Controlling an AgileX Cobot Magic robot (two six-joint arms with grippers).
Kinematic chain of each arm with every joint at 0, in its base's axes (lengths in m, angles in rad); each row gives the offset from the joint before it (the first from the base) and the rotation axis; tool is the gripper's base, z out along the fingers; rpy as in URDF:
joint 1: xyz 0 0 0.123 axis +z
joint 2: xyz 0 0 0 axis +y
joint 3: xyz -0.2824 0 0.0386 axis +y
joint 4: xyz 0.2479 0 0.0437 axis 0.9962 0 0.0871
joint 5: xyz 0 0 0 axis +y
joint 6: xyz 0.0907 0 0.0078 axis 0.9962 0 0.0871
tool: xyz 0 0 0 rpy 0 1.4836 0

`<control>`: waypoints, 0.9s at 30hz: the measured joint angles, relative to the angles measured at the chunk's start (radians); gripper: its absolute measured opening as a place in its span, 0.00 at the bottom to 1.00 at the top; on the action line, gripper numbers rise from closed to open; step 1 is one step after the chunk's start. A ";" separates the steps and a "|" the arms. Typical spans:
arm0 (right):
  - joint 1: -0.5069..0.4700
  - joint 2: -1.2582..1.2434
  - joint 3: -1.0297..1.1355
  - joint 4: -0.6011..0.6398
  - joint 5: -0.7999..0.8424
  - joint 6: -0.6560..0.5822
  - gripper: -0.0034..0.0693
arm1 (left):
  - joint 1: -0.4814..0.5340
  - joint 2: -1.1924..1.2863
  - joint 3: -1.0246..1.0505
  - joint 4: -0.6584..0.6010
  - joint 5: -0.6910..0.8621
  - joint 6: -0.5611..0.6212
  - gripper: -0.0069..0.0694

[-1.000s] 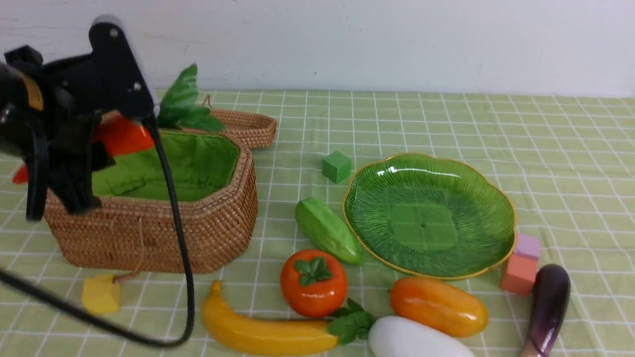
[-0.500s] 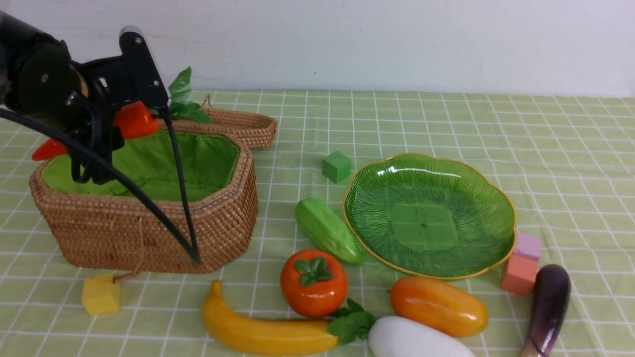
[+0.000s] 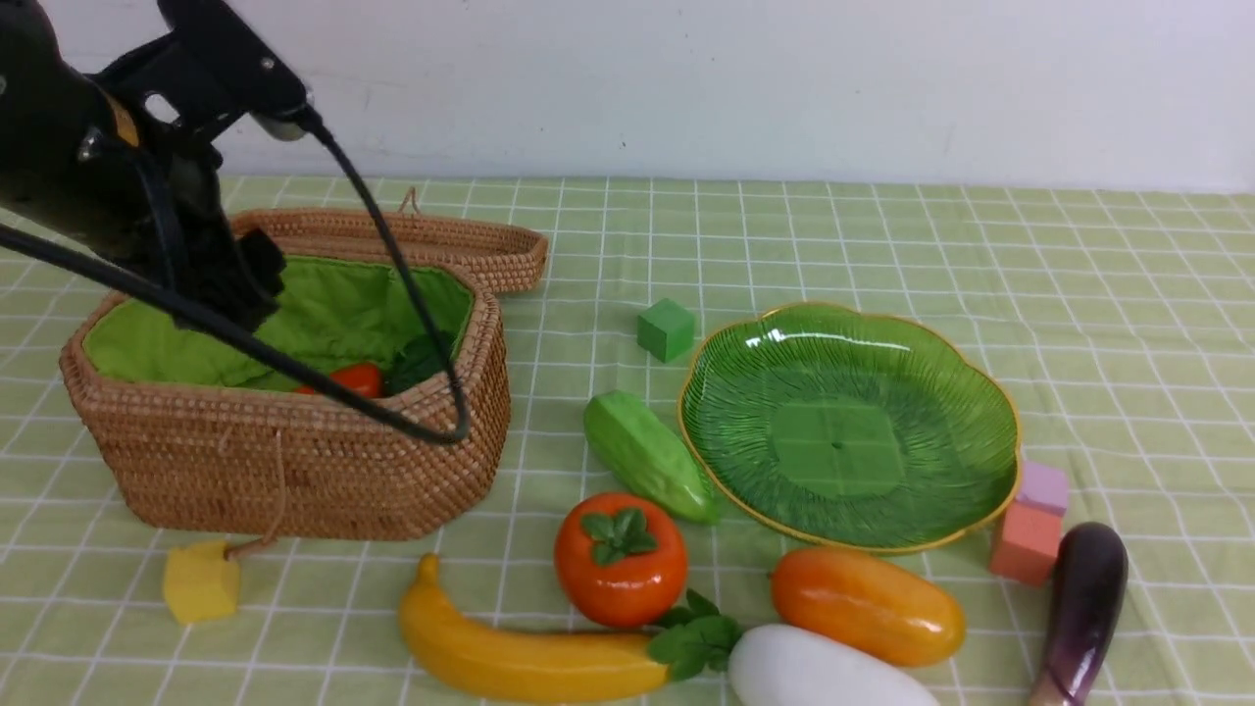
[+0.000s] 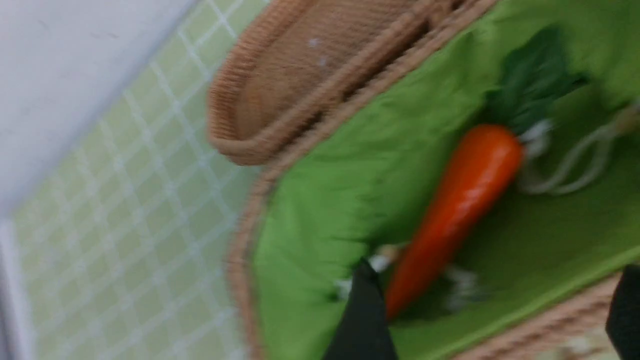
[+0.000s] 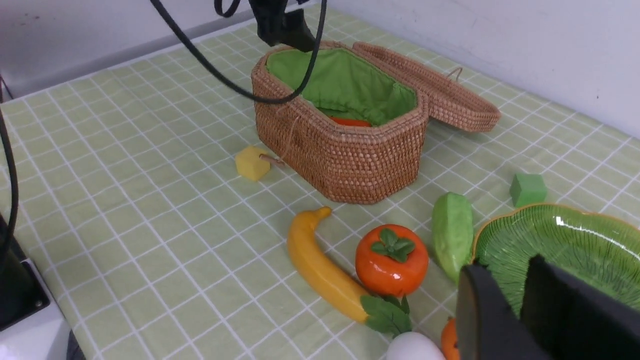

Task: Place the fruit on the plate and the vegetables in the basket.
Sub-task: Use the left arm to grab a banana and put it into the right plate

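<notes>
The carrot [image 3: 338, 380] lies inside the wicker basket [image 3: 294, 461] on its green lining, and it also shows in the left wrist view [image 4: 460, 200]. My left gripper [image 3: 240, 284] hangs open and empty over the basket's left part [image 4: 495, 305]. The gourd [image 3: 647, 456], persimmon [image 3: 620, 559], banana [image 3: 520, 657], mango [image 3: 868, 605], radish [image 3: 814, 672] and eggplant [image 3: 1083, 608] lie on the cloth around the empty green plate [image 3: 843, 431]. My right gripper [image 5: 505, 280] is partly open and empty above the plate's near rim [image 5: 575, 235], and is out of the front view.
The basket's lid [image 3: 441, 240] lies open behind it. The left arm's black cable [image 3: 392, 412] loops over the basket's front wall. A green cube [image 3: 666, 328], a yellow cube [image 3: 199, 580], an orange cube [image 3: 1026, 542] and a pink cube [image 3: 1044, 487] sit on the checked cloth.
My left gripper held the carrot over the basket, then opened. The carrot now lies inside the basket and the gripper has lifted a little, empty.
</notes>
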State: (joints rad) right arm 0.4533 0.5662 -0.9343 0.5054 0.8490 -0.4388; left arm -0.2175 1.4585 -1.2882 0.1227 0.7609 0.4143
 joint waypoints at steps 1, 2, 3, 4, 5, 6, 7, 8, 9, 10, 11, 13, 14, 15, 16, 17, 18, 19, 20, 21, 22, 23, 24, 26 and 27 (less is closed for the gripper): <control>0.000 0.000 0.000 0.000 0.015 0.000 0.25 | -0.032 -0.003 0.000 -0.057 0.066 -0.022 0.70; 0.000 0.000 0.000 0.000 0.018 0.000 0.25 | -0.038 -0.003 0.000 -0.063 0.076 -0.024 0.68; 0.000 0.000 0.000 0.000 0.032 0.000 0.25 | -0.092 -0.003 0.009 -0.102 0.149 -0.015 0.56; 0.000 0.000 0.000 0.000 0.041 0.000 0.25 | -0.149 -0.003 0.021 -0.123 0.207 0.015 0.44; 0.000 0.000 0.000 0.000 0.041 0.000 0.25 | -0.160 -0.003 0.027 -0.133 0.217 0.022 0.42; 0.000 0.000 0.000 -0.004 0.046 0.000 0.25 | -0.238 -0.002 0.048 -0.164 0.281 0.084 0.30; 0.000 0.000 0.000 -0.011 0.047 0.000 0.25 | -0.305 0.001 0.070 -0.182 0.327 0.152 0.21; 0.000 0.000 0.000 -0.016 0.050 0.000 0.25 | -0.358 0.004 0.089 -0.194 0.353 0.211 0.16; 0.000 0.000 0.000 -0.017 0.051 0.000 0.25 | -0.394 0.007 0.101 -0.199 0.366 0.245 0.14; 0.000 0.000 0.000 -0.018 0.055 0.001 0.25 | -0.433 0.018 0.123 -0.199 0.369 0.300 0.12; 0.000 0.000 0.000 -0.018 0.055 0.001 0.25 | -0.437 0.018 0.126 -0.199 0.369 0.308 0.11; 0.000 0.000 0.000 -0.018 0.064 0.001 0.25 | -0.463 0.059 0.159 -0.185 0.320 0.358 0.16; 0.000 0.000 0.000 -0.018 0.070 0.001 0.25 | -0.463 0.076 0.163 -0.179 0.293 0.361 0.20; 0.000 0.000 0.000 -0.018 0.077 0.001 0.25 | -0.463 0.098 0.163 -0.175 0.271 0.361 0.26; 0.000 0.000 0.000 -0.018 0.084 0.001 0.25 | -0.463 0.122 0.163 -0.171 0.236 0.361 0.34; 0.000 0.000 0.000 -0.018 0.089 0.001 0.25 | -0.463 0.141 0.163 -0.172 0.225 0.361 0.38; 0.000 0.000 0.000 -0.018 0.092 0.001 0.25 | -0.463 0.161 0.163 -0.172 0.199 0.361 0.46; 0.000 0.000 0.000 -0.018 0.093 0.001 0.25 | -0.463 0.185 0.163 -0.169 0.173 0.361 0.55; 0.000 0.000 0.000 -0.018 0.093 0.001 0.25 | -0.463 0.219 0.163 -0.156 0.136 0.361 0.66; 0.000 0.000 0.000 -0.018 0.093 0.001 0.25 | -0.463 0.219 0.163 -0.156 0.131 0.361 0.67; 0.000 0.000 0.000 -0.018 0.095 0.001 0.25 | -0.463 0.265 0.163 -0.123 0.088 0.361 0.78; 0.000 0.000 0.000 -0.018 0.095 0.001 0.25 | -0.463 0.282 0.163 -0.099 0.074 0.361 0.81; 0.000 0.000 0.000 -0.018 0.096 0.001 0.26 | -0.463 0.302 0.163 -0.074 0.059 0.361 0.84; 0.000 0.000 0.000 -0.018 0.101 0.001 0.26 | -0.463 0.329 0.163 -0.032 0.046 0.361 0.85; 0.000 0.000 0.000 -0.018 0.107 0.001 0.26 | -0.463 0.340 0.163 -0.020 0.042 0.361 0.84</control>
State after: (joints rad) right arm 0.4533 0.5662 -0.9343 0.4876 0.9555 -0.4376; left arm -0.6807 1.7989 -1.1255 0.1030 0.8031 0.7757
